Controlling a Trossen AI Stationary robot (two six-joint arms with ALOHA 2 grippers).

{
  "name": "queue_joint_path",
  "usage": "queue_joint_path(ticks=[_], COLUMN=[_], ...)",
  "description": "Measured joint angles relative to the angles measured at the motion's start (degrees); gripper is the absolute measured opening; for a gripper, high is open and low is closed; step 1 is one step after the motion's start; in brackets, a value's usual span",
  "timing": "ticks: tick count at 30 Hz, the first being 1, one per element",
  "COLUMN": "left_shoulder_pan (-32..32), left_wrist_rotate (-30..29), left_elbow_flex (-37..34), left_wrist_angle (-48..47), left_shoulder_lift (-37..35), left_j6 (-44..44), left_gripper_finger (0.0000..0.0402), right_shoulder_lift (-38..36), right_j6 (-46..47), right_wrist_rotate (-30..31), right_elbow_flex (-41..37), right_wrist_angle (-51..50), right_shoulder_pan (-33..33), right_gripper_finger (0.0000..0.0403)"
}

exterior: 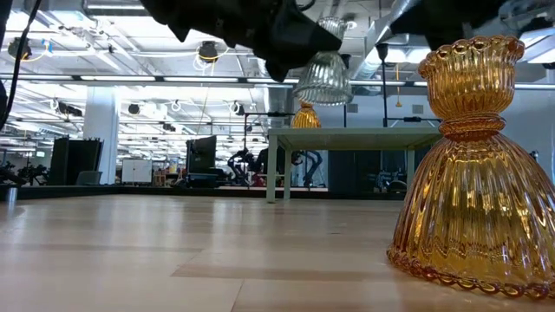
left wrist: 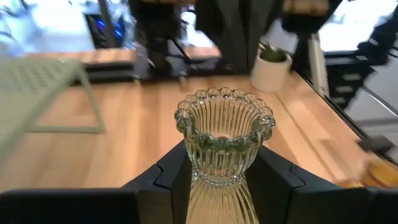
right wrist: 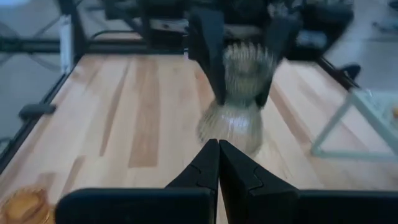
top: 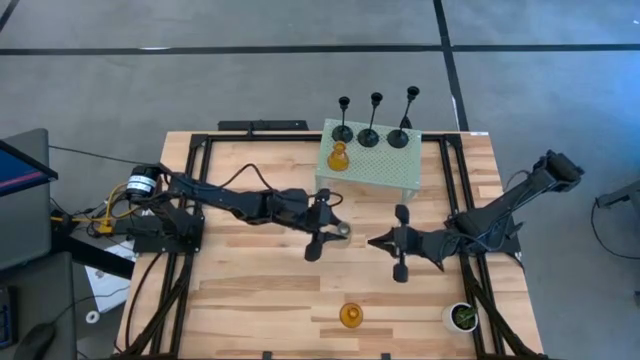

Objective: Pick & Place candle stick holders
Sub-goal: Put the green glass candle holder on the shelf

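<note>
My left gripper [top: 332, 232] is shut on the pale grey-green ribbed glass holder [left wrist: 224, 140] above the middle of the table; the holder also shows in the low view [exterior: 323, 78]. My right gripper [top: 373, 241] is shut and empty, just right of it, pointing at it [right wrist: 217, 163]. A pale green stand [top: 385, 175] at the far middle carries three black thin-stemmed holders [top: 369, 135] and one amber holder [top: 338, 157], each on its base. A second amber holder [top: 350, 315] stands on its base near the front edge. My left gripper pinches the pale holder at its narrow neck [left wrist: 219, 177], just under the beaded cup, between its two fingers [left wrist: 171, 180]. The fingers come slanting down from the table's left. The holder is upright, its bell-shaped base [exterior: 323, 87] hanging below the fingers, lifted clear of the table.
A small white pot with a green plant [top: 462, 317] stands at the front right. Dark frame rails run along the table's left and right sides [top: 180, 270]. Bare wood lies between the stand and the front amber holder.
</note>
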Motion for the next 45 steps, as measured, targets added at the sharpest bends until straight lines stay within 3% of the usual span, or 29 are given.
queue_joint_path(ticks=[5, 14, 28, 33, 38, 45], left_shoulder_pan=[-0.89, -2.74, -2.74, -2.74, -2.72, -2.74], left_wrist_rotate=[4.08, 4.49, 4.49, 4.34, 4.3, 4.52], left_elbow_flex=[-0.01, -0.14, -0.14, -0.15, -0.18, -0.18], left_wrist_angle=[-2.73, -6.94, -10.79, -11.13, -11.25, -11.16], left_shoulder_lift=[0.0, 0.0, 0.0, 0.0, 0.07, 0.07], left_j6=[-0.49, -3.69, -10.37, -11.25, -12.13, -12.05], left_gripper_finger=[0.0127, 0.0127, 0.0127, 0.0127, 0.0127, 0.0127], right_shoulder_lift=[1.24, 7.2, 22.64, 25.61, 26.32, 25.69], right_j6=[-7.12, -18.02, -22.79, -22.84, -22.84, -22.85], right_wrist_rotate=[-2.05, -5.22, -5.2, -5.2, -5.01, -5.02], right_elbow_flex=[5.96, 12.01, 22.33, 23.15, 23.15, 23.15], right_wrist_angle=[-7.68, -10.75, -11.63, -11.53, -10.96, -11.01], right_shoulder_pan=[-0.63, -1.92, -3.85, -4.75, -5.14, -5.56], right_gripper_finger=[0.0, 0.0007, 0.0136, 0.0158, 0.0136, 0.0024])
